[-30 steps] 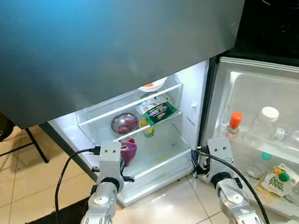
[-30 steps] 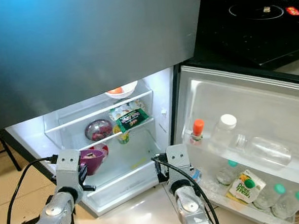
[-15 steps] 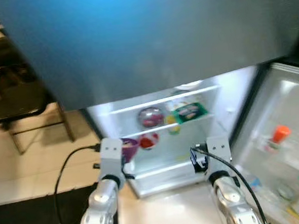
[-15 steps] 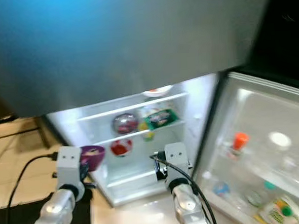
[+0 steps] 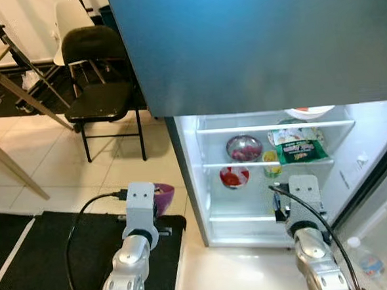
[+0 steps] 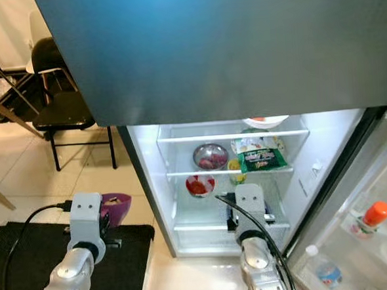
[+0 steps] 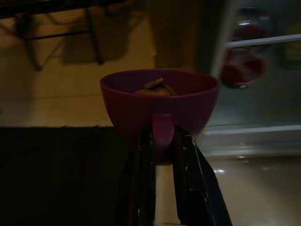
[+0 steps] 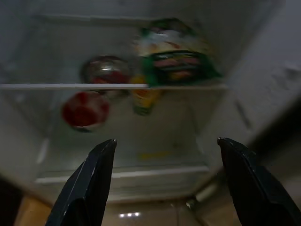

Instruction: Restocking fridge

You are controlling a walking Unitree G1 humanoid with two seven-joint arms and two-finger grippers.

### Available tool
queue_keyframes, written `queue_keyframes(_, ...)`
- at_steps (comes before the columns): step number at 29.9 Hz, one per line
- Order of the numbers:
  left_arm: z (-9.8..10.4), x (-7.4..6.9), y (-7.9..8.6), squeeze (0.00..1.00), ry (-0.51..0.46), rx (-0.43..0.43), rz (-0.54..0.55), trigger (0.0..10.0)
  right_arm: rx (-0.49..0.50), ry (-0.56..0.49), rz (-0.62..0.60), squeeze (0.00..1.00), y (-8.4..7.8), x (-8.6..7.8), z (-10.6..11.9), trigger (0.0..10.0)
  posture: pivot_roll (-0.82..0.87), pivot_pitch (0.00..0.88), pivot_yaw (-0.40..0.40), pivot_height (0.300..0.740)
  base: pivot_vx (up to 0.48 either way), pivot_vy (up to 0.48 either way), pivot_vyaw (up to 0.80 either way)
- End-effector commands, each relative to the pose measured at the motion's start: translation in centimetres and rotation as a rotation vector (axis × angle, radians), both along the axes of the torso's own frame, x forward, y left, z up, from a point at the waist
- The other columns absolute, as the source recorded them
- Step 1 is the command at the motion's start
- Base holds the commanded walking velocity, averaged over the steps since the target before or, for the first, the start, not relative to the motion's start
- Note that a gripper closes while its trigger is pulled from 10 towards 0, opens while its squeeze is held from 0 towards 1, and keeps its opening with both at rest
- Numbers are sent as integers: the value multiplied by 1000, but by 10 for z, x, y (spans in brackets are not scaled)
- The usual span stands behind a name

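My left gripper is shut on the handle of a purple bowl with some food in it. It holds the bowl upright above the edge of the black mat, left of the open fridge. My right gripper stands open in front of the fridge's lower compartment with nothing between its fingers. On the shelves are a metal bowl, a red bowl, a green packet, a yellow cup and a white plate.
The grey upper door overhangs the fridge. At the right, the open lower door holds an orange-capped bottle. A black chair and a wooden table leg stand at the back left. A black mat lies under my left arm.
The whole view has swung left, so the camera moved. The purple bowl, still held, is now left of the fridge instead of before its lower compartment. The right gripper now faces the shelves.
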State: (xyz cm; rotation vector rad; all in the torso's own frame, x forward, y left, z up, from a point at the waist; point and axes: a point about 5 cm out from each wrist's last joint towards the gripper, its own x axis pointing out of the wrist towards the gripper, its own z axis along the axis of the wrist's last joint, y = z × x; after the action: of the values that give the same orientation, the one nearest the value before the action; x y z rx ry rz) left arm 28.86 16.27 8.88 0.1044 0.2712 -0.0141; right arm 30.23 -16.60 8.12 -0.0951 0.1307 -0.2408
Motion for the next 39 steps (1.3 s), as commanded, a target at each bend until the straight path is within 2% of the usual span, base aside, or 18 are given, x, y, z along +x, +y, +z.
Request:
queue_keyframes(1,-2,0,6,0,11,21,7,10000,30,10,-4,0,1,-2,-4,10000,-14,171,93,710,0,0,0)
queue_keyframes(10,-1,2,6,0,12,21,17,10000,47,2,27,0,9,-1,-3,10000,-14,170,95,710,0,-60,0)
queue_keyframes(15,-1,3,8,0,13,25,33,10000,54,2,37,0,11,-2,-3,10000,-14,170,95,710,0,-420,0)
queue_keyframes(30,-1,4,9,0,12,24,50,10000,58,0,55,0,13,-2,-4,10000,-13,171,95,710,265,-393,0)
queue_keyframes(39,-2,4,12,0,16,26,71,10000,64,-3,71,0,15,-2,-4,10000,-12,171,94,710,0,0,0)
